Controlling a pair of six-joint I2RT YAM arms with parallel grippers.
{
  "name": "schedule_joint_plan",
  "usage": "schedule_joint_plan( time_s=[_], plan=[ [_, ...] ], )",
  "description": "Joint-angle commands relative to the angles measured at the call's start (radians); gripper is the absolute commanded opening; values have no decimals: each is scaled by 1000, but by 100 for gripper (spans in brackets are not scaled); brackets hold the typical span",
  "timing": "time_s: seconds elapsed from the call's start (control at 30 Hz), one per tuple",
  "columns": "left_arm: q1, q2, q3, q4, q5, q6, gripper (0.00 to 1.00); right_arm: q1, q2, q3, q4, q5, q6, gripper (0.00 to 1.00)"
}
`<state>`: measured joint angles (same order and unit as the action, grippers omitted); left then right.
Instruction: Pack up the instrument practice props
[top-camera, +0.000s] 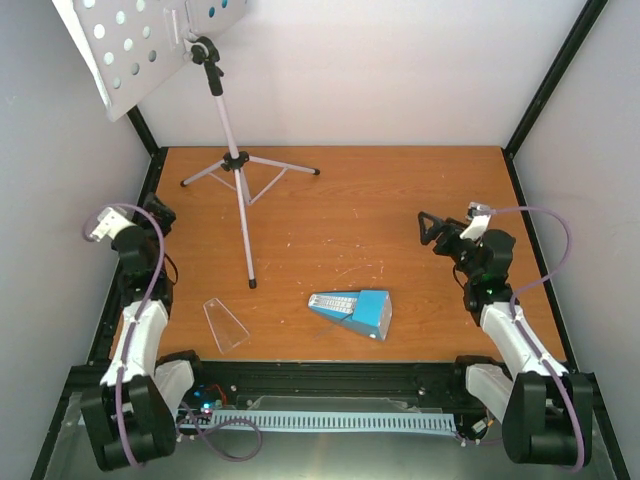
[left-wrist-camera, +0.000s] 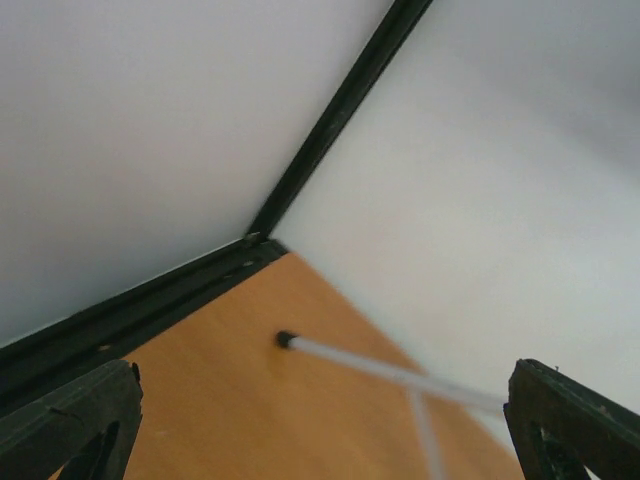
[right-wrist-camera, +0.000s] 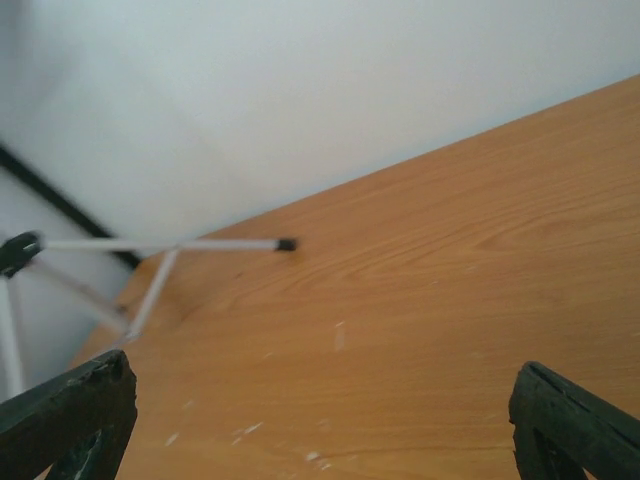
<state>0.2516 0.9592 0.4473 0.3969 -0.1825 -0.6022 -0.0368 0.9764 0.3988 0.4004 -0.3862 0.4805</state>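
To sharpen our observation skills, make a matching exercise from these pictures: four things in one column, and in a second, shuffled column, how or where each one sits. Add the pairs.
Things
1. music stand
2. metronome
3. clear cover
4. right hand

Places or states
A. lying flat near the front left of the table, on its own
B. open, holding nothing
C. standing upright at the back left
D. light blue, lying on its side near the front middle

Pairs: 1-C, 2-D, 3-A, 4-B
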Motion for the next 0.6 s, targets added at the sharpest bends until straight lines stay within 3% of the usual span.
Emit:
schedule_joint_plan(
  time_s=[0.0, 0.13, 0.3, 0.4, 0.57],
  plan=[
    [7, -103, 145, -266, 182, -216, 100, 9, 68, 93, -108, -325, 67, 100],
    [6, -95, 284, -366, 586, -183, 99, 53, 158, 197, -319, -415, -10, 100],
    [6, 32, 510, -691, 885, 36, 99, 170, 205, 251, -470, -383, -74, 100],
    [6, 63, 534, -789, 866, 156, 100, 232, 237, 265, -539, -373, -108, 100],
    [6, 6, 426, -717, 767, 226, 99, 364, 292, 322, -693, -319, -181, 100]
  ],
)
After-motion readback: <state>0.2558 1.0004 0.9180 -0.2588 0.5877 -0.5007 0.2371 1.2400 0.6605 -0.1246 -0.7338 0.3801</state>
